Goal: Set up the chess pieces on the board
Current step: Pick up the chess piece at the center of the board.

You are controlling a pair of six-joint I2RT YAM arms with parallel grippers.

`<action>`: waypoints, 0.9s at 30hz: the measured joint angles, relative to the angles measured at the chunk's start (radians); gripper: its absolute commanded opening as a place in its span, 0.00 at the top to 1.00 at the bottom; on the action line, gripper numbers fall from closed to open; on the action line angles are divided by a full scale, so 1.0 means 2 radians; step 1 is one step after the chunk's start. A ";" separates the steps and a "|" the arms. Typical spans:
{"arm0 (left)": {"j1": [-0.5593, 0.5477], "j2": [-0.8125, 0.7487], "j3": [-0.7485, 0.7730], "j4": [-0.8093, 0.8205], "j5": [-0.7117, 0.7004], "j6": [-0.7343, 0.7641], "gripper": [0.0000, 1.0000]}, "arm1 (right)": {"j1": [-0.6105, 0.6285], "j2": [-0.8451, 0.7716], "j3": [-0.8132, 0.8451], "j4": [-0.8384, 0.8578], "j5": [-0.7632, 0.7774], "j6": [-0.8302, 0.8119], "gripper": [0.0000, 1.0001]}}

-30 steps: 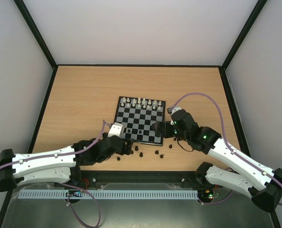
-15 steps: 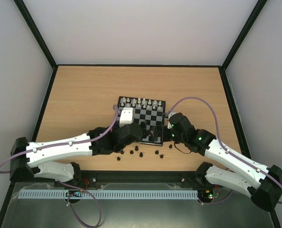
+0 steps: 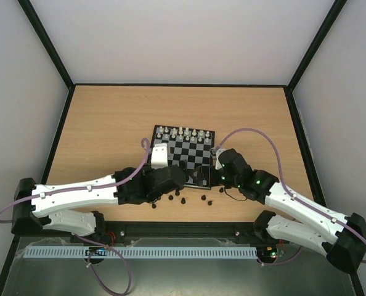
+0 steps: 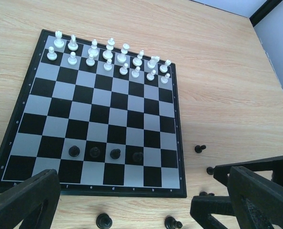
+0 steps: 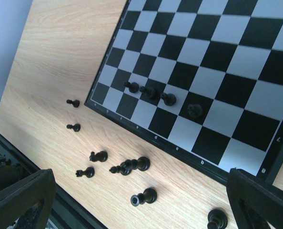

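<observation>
- four black chess pieces (image 4: 115, 154) stand in a row on the board (image 4: 98, 113), second rank from its near edge; others are scattered on the desk (image 3: 109, 123) just off that edge
- white pieces (image 4: 108, 55) fill the board's two far ranks
- the left gripper (image 4: 141, 200) hangs over the board's near edge, jaws spread wide, holding nothing
- the right gripper (image 5: 141, 195) hangs over the board's near right corner, likewise spread and empty

The board (image 4: 91, 119) was checked black and pale grey; chess pieces (image 5: 148, 91) were black, others (image 4: 110, 57) white; the surface (image 3: 109, 123) was light wood-grained.

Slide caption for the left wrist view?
Four black chess pieces stand in a row on the board; white pieces line its far edge.
</observation>
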 measured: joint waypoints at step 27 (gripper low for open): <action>0.085 0.030 0.023 0.003 0.024 0.061 0.01 | 0.000 0.056 0.034 -0.015 0.092 -0.074 0.01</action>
